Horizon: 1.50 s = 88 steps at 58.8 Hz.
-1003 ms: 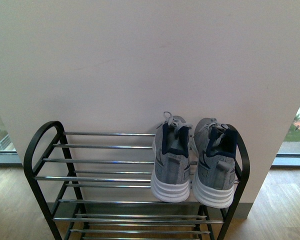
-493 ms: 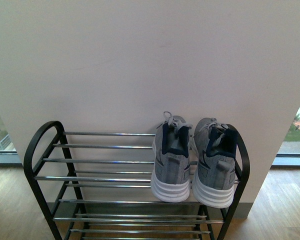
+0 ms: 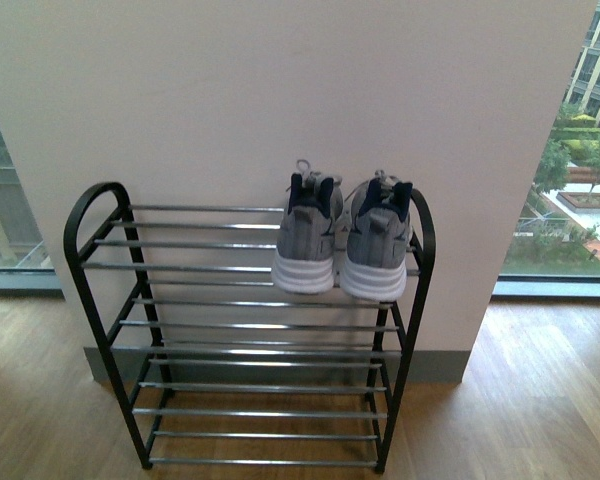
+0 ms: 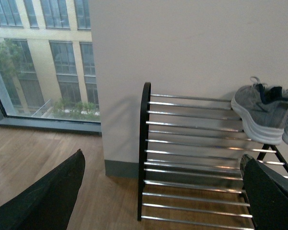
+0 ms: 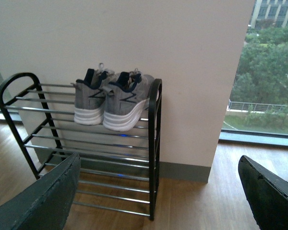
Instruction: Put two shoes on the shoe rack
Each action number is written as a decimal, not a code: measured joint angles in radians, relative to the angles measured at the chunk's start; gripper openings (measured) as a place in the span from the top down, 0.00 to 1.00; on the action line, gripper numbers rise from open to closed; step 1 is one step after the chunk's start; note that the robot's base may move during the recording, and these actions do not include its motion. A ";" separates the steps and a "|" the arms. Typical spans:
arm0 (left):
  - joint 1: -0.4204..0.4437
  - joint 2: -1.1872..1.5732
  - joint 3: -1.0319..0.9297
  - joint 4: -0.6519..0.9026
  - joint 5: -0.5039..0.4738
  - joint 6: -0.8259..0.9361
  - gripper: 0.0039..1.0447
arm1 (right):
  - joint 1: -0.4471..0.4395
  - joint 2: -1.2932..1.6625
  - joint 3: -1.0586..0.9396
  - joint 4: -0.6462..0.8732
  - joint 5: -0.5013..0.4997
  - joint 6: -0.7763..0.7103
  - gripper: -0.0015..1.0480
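Note:
Two grey sneakers with white soles stand side by side, heels toward me, on the top tier at the right end of the shoe rack: the left shoe and the right shoe. The rack has a black frame and chrome bars. The left wrist view shows the rack with both shoes at its far end, well beyond my open left gripper. In the right wrist view the pair sits on the rack, far from my open right gripper. Neither gripper holds anything.
The rack stands against a white wall pillar on a wooden floor. Floor-to-ceiling windows flank the pillar on both sides. The lower tiers of the rack hold nothing.
The front view has pulled back: the rack and shoes look smaller and sit higher in the frame, with all tiers and more floor showing. The shoes stay put on the top tier.

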State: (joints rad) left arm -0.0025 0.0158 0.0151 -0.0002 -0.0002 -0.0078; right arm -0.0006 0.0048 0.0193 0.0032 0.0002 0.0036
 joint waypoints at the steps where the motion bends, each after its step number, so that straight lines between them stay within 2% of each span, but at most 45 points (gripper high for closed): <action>1: 0.000 0.000 0.000 0.000 0.000 0.000 0.09 | 0.000 0.000 0.000 0.000 0.000 0.000 0.09; 88: 0.000 0.000 0.000 0.000 -0.002 0.000 0.09 | 0.000 0.000 0.000 -0.003 -0.003 -0.001 0.09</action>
State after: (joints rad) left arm -0.0029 0.0158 0.0151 -0.0006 -0.0021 -0.0078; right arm -0.0010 0.0044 0.0193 -0.0002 -0.0025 0.0029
